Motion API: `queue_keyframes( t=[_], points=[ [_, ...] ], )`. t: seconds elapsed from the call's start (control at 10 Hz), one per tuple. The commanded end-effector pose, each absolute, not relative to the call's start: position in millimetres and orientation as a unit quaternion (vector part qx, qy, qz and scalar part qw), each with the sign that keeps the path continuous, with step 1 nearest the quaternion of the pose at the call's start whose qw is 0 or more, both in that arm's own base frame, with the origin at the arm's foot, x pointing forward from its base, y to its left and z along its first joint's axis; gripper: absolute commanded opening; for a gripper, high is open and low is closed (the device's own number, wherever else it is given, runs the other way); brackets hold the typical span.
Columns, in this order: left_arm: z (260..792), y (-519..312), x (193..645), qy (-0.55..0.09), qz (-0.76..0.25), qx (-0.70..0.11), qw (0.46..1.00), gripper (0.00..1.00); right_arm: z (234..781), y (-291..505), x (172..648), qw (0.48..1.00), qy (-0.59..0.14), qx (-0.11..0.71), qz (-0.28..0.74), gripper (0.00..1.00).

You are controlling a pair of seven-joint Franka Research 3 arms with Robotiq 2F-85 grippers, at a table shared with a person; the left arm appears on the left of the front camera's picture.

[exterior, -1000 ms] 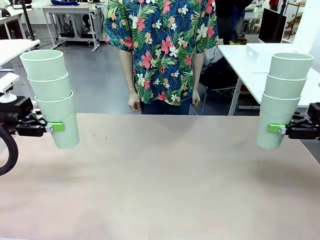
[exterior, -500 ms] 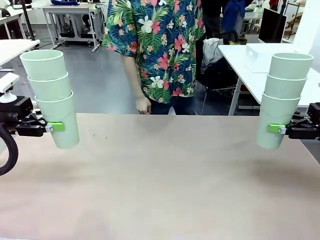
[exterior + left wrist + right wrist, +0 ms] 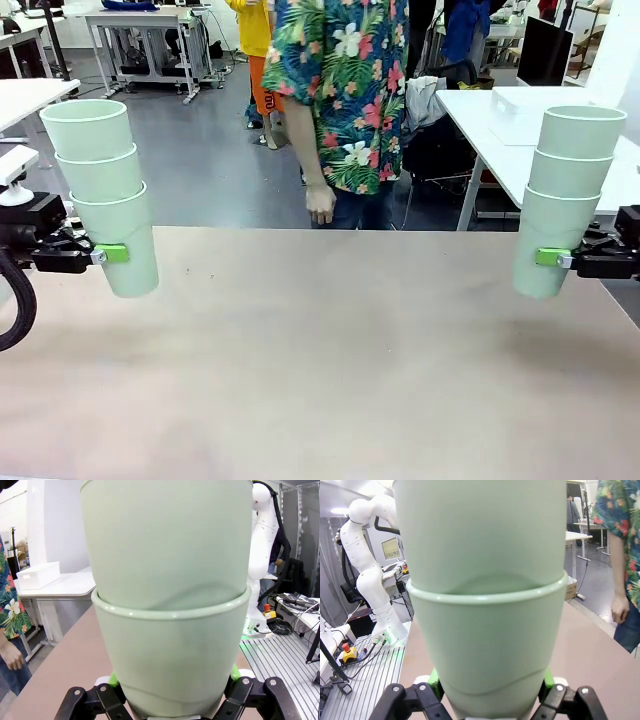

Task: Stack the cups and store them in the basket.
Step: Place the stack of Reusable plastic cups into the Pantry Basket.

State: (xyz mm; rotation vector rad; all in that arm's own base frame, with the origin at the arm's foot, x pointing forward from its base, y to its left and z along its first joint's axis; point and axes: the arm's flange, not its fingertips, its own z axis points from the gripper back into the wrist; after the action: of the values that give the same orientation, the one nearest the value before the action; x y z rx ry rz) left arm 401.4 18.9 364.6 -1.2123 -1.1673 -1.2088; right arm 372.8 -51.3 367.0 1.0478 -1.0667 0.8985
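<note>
My left gripper (image 3: 113, 254), at the left edge of the frame, is clamped by its green pads on the bottom cup of a first stack of three pale sage-green tapered plastic tumblers (image 3: 100, 190), held upright over the tan table top (image 3: 330, 370). My right gripper (image 3: 549, 257), at the right edge, grips the bottom of a second three-tumbler stack (image 3: 566, 190) the same way. Past the table's far edge, upper middle, a person's hand (image 3: 321, 205) hangs down, and a white rectangular plastic bin (image 3: 522, 102) sits on a white side table (image 3: 470, 115) at upper right.
</note>
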Motion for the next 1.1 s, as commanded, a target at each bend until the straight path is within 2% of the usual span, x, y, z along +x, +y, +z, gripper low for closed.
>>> queue_keyframes(
  t=[0.0, 1.0],
  points=[
    [368.5, 19.3, 400.9, -0.489, -0.502, -0.503, 0.507, 0.86, 370.3, -50.6, 373.3, 0.641, -0.471, 0.460, 0.396, 0.85],
    [368.5, 19.3, 400.9, -0.489, -0.502, -0.503, 0.507, 0.86, 370.3, -50.6, 373.3, 0.641, -0.471, 0.460, 0.396, 0.85]
  ],
)
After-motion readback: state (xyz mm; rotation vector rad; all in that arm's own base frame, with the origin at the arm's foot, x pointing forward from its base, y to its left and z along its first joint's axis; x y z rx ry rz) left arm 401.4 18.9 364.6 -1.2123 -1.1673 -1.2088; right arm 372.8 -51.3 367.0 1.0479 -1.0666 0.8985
